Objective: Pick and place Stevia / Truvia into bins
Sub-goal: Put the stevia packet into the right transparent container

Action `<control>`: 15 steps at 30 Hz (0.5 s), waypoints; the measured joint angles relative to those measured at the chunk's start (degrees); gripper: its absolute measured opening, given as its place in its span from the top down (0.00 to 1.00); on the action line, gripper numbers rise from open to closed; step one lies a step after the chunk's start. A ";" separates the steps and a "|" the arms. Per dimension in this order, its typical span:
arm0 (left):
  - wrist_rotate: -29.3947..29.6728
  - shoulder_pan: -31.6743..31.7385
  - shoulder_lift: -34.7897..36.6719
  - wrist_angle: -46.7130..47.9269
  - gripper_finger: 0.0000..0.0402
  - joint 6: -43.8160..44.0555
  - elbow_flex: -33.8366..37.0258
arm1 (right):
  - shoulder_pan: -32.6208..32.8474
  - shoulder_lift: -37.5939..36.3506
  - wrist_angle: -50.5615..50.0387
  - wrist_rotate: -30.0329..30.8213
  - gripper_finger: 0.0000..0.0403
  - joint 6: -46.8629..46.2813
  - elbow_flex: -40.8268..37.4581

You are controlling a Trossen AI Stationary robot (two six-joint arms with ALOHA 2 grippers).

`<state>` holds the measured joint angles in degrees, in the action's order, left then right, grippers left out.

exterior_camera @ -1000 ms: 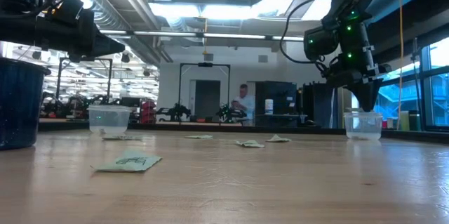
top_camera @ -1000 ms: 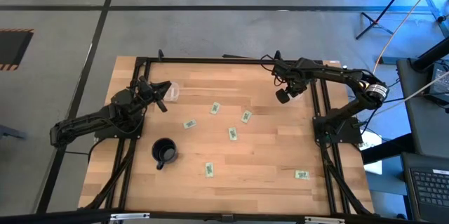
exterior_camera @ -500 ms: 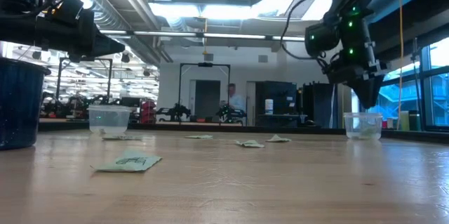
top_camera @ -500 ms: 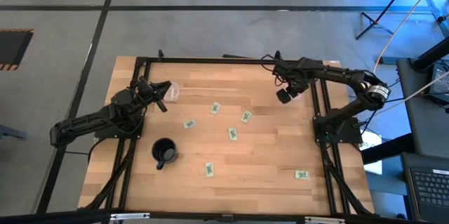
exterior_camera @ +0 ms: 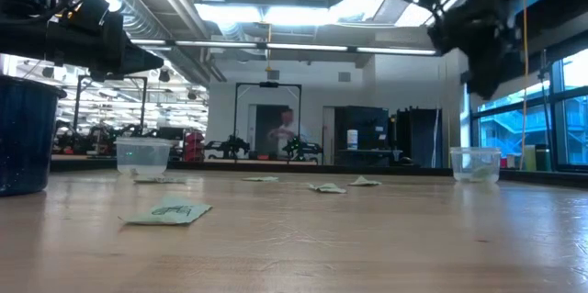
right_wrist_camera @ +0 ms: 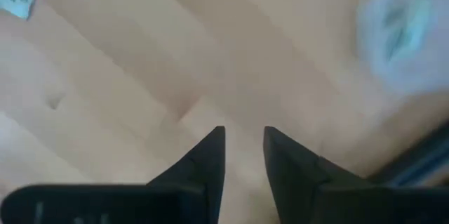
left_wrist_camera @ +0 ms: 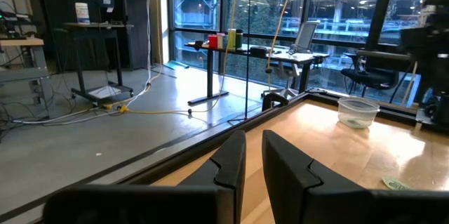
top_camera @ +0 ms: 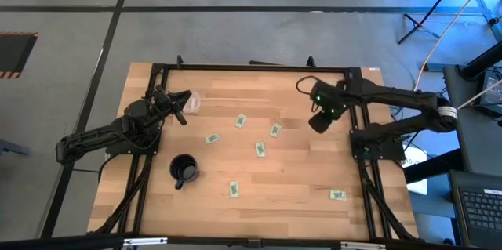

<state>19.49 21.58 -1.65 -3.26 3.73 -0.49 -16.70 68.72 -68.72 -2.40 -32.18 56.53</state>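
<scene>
1. Right gripper is hanging above the table at about 2 o'clock from centre, off the surface. The right wrist view is showing its fingers parted by a narrow gap with bare wood between them, nothing held.
2. Right bin is sitting at the table's far right edge, at 1 o'clock from that gripper. The high view is not resolving it; the low view is showing it as a clear cup with something pale green inside, and it is showing as a blur in the right wrist view.
3. Left gripper is parked at the table's 9 o'clock side, clear of the wood. Jaws are a narrow slot apart in the left wrist view, empty.
4. Left bin is standing just beside the left gripper tips, at about 4 o'clock from them; whether they are touching is unclear.
5. Sachets are lying flat and loose on the wood: four around centre; one at 6 o'clock; one toward 4 o'clock.
6. Black mug is standing at 8 o'clock from centre, well apart from both bins.
7. A person is showing blurred in the room behind the table.
</scene>
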 joint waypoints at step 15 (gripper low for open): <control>0.00 0.02 -0.02 0.00 0.89 0.00 0.00 | 26.43 0.51 -9.67 -2.11 0.75 -48.04 -0.02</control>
<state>19.49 21.61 -1.67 -3.27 3.73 -0.49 9.73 69.23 -78.39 -4.51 -80.22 56.51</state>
